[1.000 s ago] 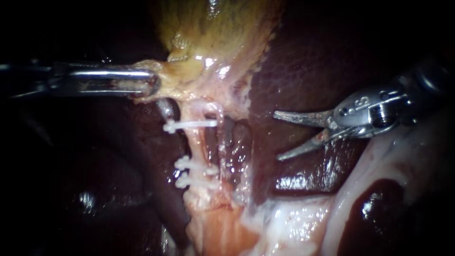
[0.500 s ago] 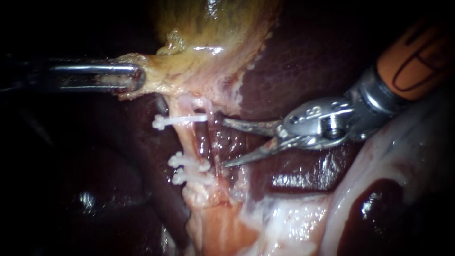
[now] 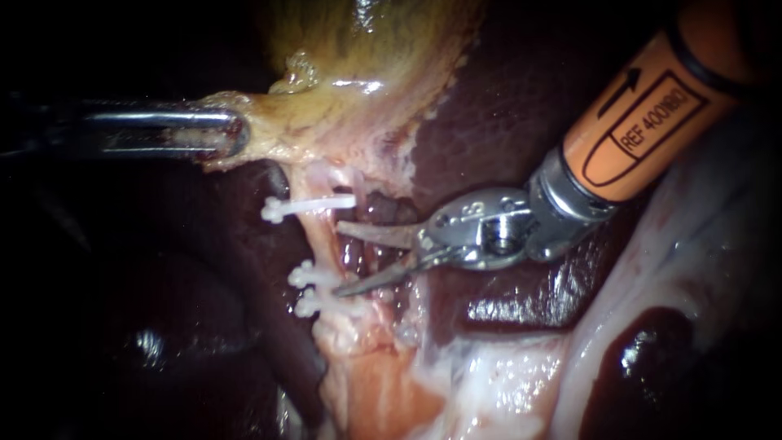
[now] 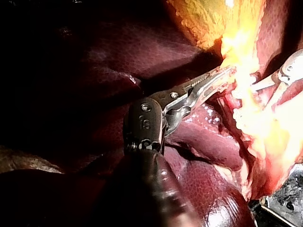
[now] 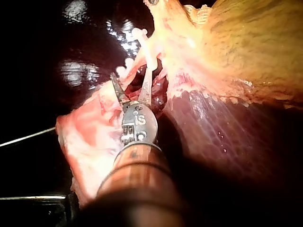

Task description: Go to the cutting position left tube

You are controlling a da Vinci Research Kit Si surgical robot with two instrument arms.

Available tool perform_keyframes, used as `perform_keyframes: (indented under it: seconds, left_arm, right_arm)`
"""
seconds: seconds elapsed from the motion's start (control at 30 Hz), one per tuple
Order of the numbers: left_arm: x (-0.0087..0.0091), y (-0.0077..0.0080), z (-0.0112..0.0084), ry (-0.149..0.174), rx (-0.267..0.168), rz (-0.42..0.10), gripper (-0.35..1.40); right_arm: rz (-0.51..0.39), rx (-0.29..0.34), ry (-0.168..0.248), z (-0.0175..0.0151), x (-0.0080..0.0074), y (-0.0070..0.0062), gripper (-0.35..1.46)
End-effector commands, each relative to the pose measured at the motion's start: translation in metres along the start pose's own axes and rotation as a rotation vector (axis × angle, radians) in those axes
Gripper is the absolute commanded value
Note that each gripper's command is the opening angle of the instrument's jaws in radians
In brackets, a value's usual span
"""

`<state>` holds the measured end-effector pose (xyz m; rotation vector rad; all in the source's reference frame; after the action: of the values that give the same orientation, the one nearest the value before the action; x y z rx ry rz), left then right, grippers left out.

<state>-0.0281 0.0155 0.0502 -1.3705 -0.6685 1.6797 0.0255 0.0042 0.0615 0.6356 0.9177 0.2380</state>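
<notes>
Since a second ago your right instrument (image 3: 340, 259) has slid left across the liver (image 3: 505, 106). More of its orange shaft shows, and its blade tips, which hung well off to the right, now reach the left tube (image 3: 327, 244). Your left instrument (image 3: 240, 134) drew its hold a little to the left early in that second and has held steady since.

Nearest you lies pale, wet tissue (image 3: 489, 383). The left tube rises out of it and runs away from you. A pair of near clips (image 3: 309, 275) crosses the tube, and a single far clip (image 3: 305, 205) crosses it farther on.

Your right instrument's blades stand apart with a clear gap and grip nothing. One tip lies just beside the near clips and the other short of the far clip, both at the tube's right side. In the right wrist view the tube sits just ahead of the spread blades.

Farther off and to the left, your left instrument's jaws are clamped on the yellowish edge of the gallbladder (image 3: 366, 41). The left wrist view shows that tissue pinched between them.
</notes>
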Motion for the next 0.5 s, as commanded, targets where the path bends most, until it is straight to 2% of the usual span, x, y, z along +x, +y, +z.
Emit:
perform_keyframes:
  seconds: [0.03, 0.3, 0.5]
  left_arm:
    - [0.0, 0.0, 0.0, 0.0, 0.0, 0.0, -0.35]
    - [0.0, 0.0, 0.0, 0.0, 0.0, 0.0, -0.35]
    - [0.0, 0.0, 0.0001, 0.0, 0.001, 0.0, -0.35]
  right_arm:
    - [0.006, 0.007, 0.007, 0.0002, 0.0, 0.0002, 1.4]
    - [0.076, 0.062, 0.09, 0.0031, 0.0015, 0.0019, 1.4]
    - [0.111, 0.105, 0.134, 0.0051, 0.0031, 0.0022, 1.4]
